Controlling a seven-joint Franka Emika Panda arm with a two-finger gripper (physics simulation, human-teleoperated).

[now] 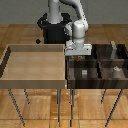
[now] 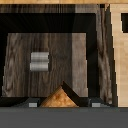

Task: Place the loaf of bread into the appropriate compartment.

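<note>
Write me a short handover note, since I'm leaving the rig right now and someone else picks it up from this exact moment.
Pincer: over the dark four-section bin, above its near compartment next to the light tray. It seems shut on the loaf of bread, whose tan-brown corner shows between the fingertips in the wrist view.
Below: a small grey block already lies on that compartment's floor.
Done: loaf picked up and carried over the bin.
Left: lower if needed, release the loaf into the compartment, pull the arm away. Check that it lands inside the dividers.
</note>
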